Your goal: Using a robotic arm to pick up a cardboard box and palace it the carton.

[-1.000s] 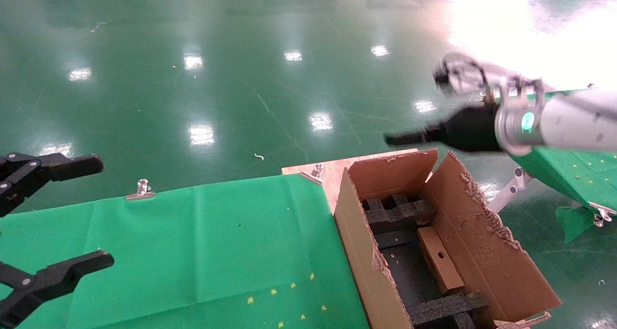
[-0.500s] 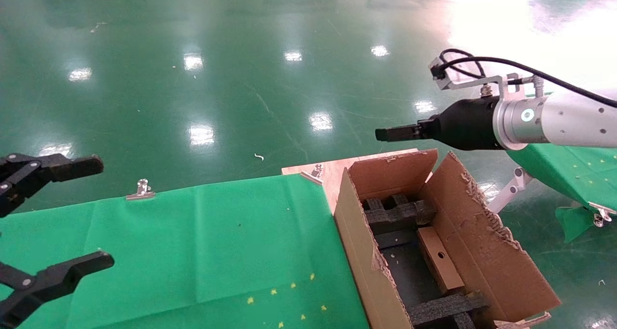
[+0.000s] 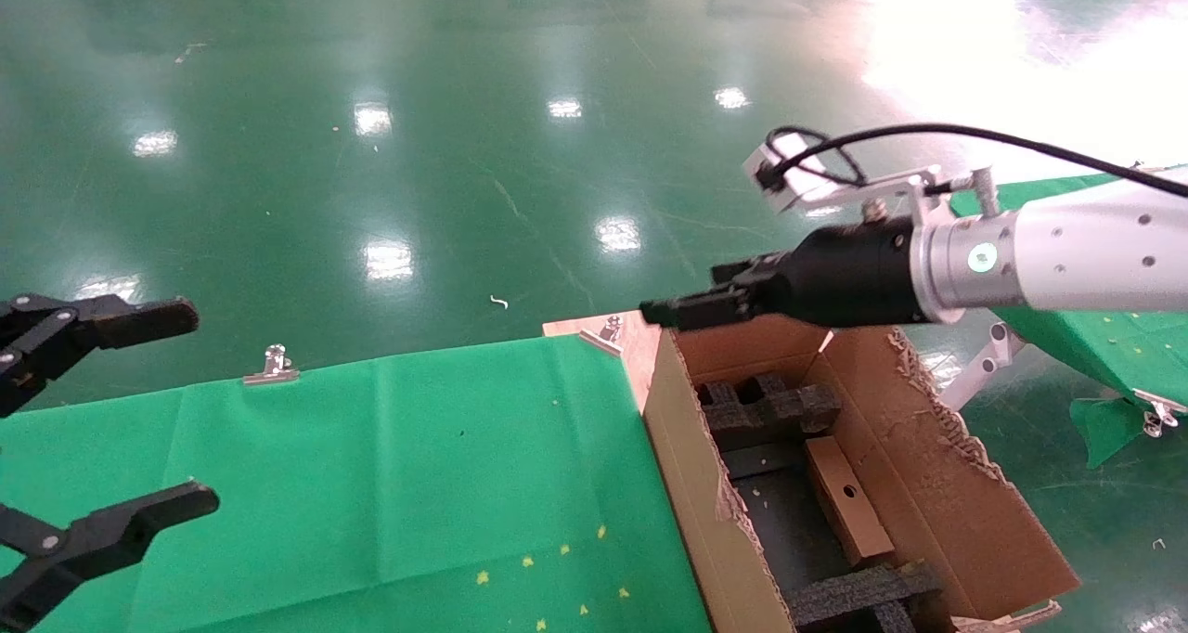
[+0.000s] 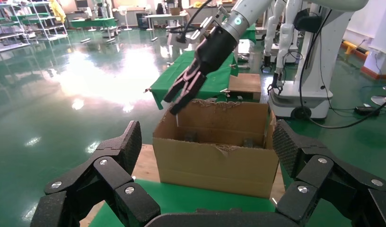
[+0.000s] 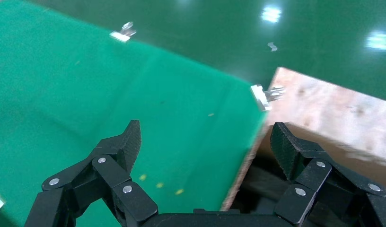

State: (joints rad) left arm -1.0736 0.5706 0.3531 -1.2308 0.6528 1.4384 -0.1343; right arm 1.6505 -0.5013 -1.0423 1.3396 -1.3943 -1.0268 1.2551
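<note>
Right gripper (image 3: 664,313) spread, empty, over carton (image 3: 687,484) far-left corner; box (image 3: 843,501) lies nearer, right (long axis near-far).

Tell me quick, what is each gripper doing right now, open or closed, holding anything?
Left gripper: open, empty, parked over the green cloth.
Right gripper: open, empty, above the far end of the carton.

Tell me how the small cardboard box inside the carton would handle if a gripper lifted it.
The cardboard box looks like closed corrugated board, so probably stiff enough to grip and light for its size. Its flat faces make rolling unlikely. It leans against the carton wall beside black foam, so it may catch or tilt coming out.
</note>
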